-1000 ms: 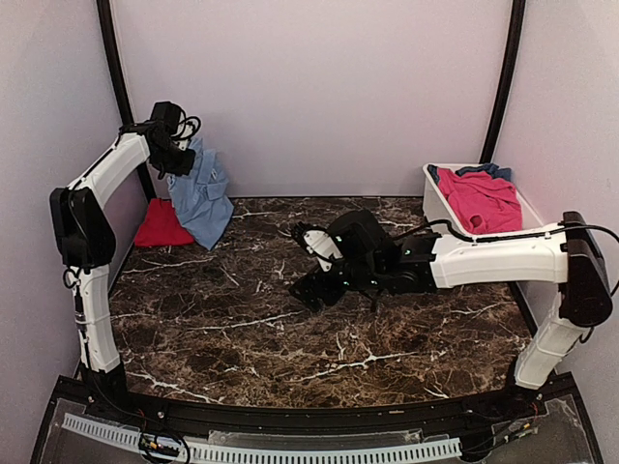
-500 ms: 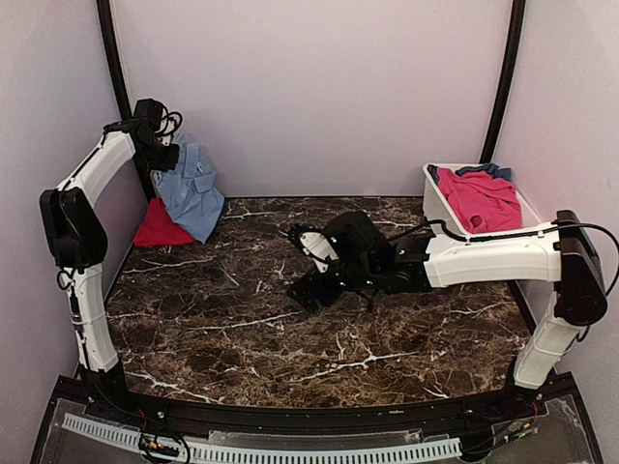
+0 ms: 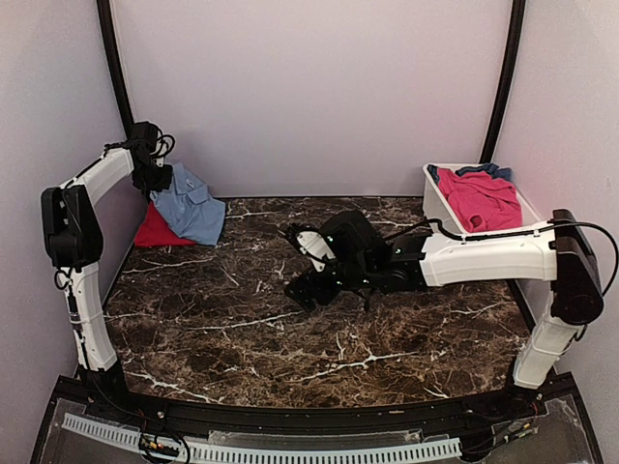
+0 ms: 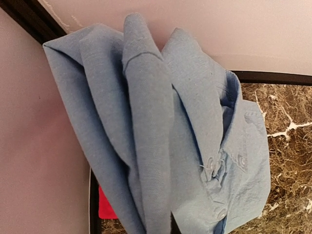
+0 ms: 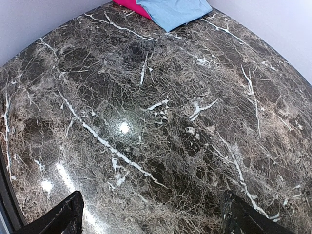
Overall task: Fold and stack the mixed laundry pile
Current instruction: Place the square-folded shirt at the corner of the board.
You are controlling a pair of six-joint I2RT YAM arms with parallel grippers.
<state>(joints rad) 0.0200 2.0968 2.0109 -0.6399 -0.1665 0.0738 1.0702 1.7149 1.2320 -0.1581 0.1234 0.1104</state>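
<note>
At the back left corner, my left gripper [image 3: 153,180] is shut on the light-blue collared shirt [image 3: 191,207]. The shirt droops from it onto the table and partly over a red piece [image 3: 158,232]. The left wrist view is filled by bunched shirt [image 4: 161,136], which hides the fingers; a sliver of the red piece [image 4: 106,208] shows below. My right gripper [image 3: 302,282] hovers low over the middle of the marble table, open and holding nothing. Its wrist view shows both fingertips [image 5: 61,220] wide apart, with the shirt [image 5: 178,12] far ahead. A pink-red garment [image 3: 481,200] and a darker blue piece [image 3: 499,172] lie in the tub.
The white tub [image 3: 437,205] stands at the back right against the wall. Walls with black corner posts [image 3: 118,77] close in the table [image 3: 290,358] on three sides. The left arm is stretched out along the left wall.
My left gripper has come down and back towards the corner, lowering the hanging shirt so it settles beside and over the red piece. The right arm has stayed almost still.
</note>
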